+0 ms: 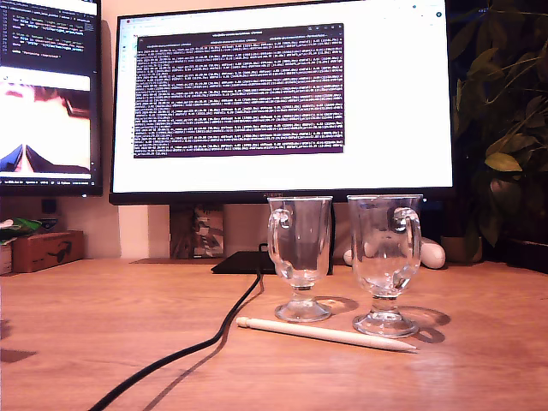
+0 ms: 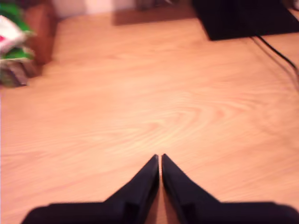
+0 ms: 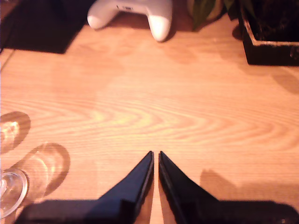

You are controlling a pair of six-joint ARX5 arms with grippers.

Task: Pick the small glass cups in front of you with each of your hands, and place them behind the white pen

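Observation:
Two small glass cups stand upright on the wooden desk in the exterior view, one (image 1: 300, 248) at the middle and the other (image 1: 385, 248) to its right. The white pen (image 1: 325, 334) lies flat just in front of their bases, nearer the camera. Neither arm shows in the exterior view. My first gripper (image 2: 160, 158) is shut with nothing in it, above bare wood. My second gripper (image 3: 155, 154) is likewise shut and holds nothing. The round base of one cup (image 3: 8, 189) shows at the edge of the second wrist view, well apart from the fingertips.
A black cable (image 1: 197, 347) runs from the monitor stand (image 1: 244, 261) toward the front of the desk. A large monitor (image 1: 282, 94) stands behind the cups. A white game controller (image 3: 128, 11) and a plant pot (image 3: 271, 44) lie past my second gripper. A cardboard box (image 1: 47, 248) sits at the exterior view's left.

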